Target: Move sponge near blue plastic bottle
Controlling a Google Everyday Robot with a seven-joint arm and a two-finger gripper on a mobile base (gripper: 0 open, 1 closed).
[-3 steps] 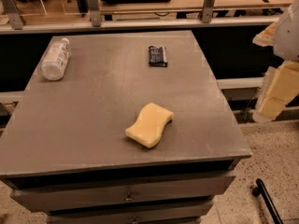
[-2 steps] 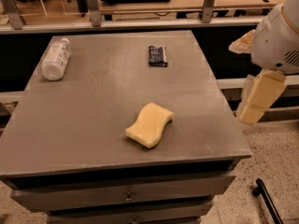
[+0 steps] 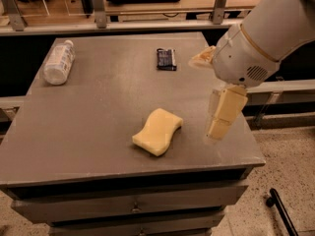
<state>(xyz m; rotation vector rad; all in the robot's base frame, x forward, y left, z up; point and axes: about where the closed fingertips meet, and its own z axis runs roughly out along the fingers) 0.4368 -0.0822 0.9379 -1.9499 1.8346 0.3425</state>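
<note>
The pale yellow sponge (image 3: 158,131) lies flat on the grey table (image 3: 88,127), right of centre and near the front edge. The blue plastic bottle (image 3: 59,62), clear whitish with a white cap, lies on its side at the table's far left. My gripper (image 3: 220,127) hangs from the large white arm (image 3: 266,33) that reaches in from the upper right. It hovers above the table's right part, just right of the sponge and apart from it. It holds nothing that I can see.
A small dark rectangular packet (image 3: 166,59) lies at the back of the table, right of centre. A metal rail with posts (image 3: 147,24) runs behind the table. A black bar (image 3: 281,214) lies on the floor at the lower right.
The arm has swung in from the right edge, leftward over the table, and now hangs close to the sponge. The sponge, bottle and packet have not moved.
</note>
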